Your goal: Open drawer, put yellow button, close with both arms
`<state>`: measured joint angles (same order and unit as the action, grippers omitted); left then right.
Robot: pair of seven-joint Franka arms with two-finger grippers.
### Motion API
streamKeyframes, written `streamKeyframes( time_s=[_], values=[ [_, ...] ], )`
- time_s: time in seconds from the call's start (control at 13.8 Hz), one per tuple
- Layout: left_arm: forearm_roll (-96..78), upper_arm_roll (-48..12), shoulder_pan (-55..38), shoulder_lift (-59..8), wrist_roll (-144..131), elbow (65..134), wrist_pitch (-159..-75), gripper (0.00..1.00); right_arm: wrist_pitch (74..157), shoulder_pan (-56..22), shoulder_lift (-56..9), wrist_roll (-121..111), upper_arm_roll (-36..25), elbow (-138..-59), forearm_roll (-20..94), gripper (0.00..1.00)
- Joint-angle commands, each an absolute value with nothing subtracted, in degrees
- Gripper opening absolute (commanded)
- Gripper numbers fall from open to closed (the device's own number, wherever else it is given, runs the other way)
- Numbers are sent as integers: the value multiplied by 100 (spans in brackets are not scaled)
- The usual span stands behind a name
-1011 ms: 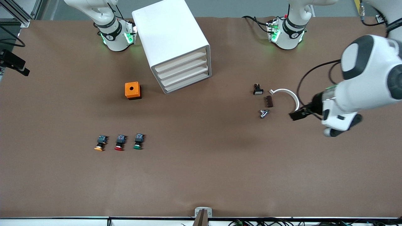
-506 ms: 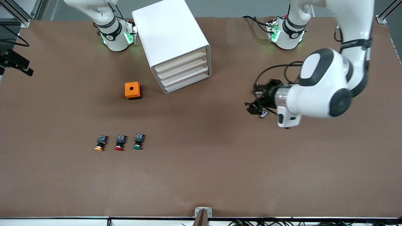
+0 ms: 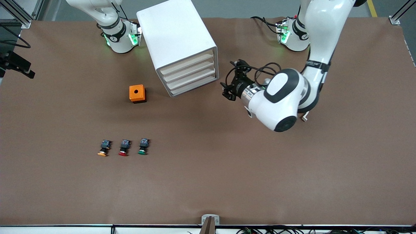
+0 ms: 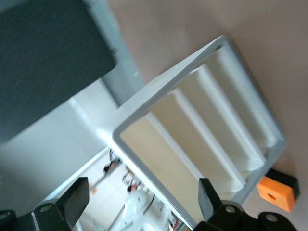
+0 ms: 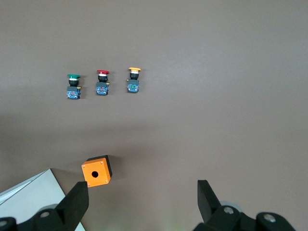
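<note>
The left gripper (image 3: 227, 91) is hovering beside the closed drawer (image 3: 187, 63), fingers wide; the right gripper (image 5: 142, 204), fingers wide, is waiting above the counter (image 3: 208, 178).

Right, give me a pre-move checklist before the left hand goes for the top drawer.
1. Left hand beside the cabinet, facing the drawer fronts: ok.
2. Left hand open: ok, fingers spread.
3. Top drawer shut, nothing gripped yet: ok.
4. Yellow button on the table beside the red button: ok.
5. Right hand open, waiting high away from the orange box: ok.
</note>
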<state>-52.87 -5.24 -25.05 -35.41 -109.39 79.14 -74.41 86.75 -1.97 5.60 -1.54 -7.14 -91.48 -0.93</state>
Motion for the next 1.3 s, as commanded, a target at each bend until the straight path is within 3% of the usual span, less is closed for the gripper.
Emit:
streamKeyframes(
  time_s=[0.0,0.29,0.58,0.72,1.08,1.23],
  values=[
    [-5940,-492,-2592,-3998,-11924,7699,-7163,100,8666,-176,694,-114,-729,-9246,-105,100],
    [-6372,-492,-2716,-4490,-12935,7787,-7163,98,8535,-158,423,-114,-738,-9238,-114,100],
    [-6486,-492,-2961,-4816,-13324,7883,-7163,70,8735,-158,194,-185,-738,-9237,-114,100],
    [-6478,-492,-3163,-4860,-13333,7998,-7172,63,8806,-158,-43,-202,-738,-9211,-114,100],
    [-6478,-492,-3568,-4869,-13333,8156,-7172,60,9034,-123,-298,-202,-747,-9202,-176,100],
    [-6486,-492,-3726,-4852,-13403,8156,-7172,50,9341,-35,-727,-202,-756,-9193,-141,100]
  ],
)
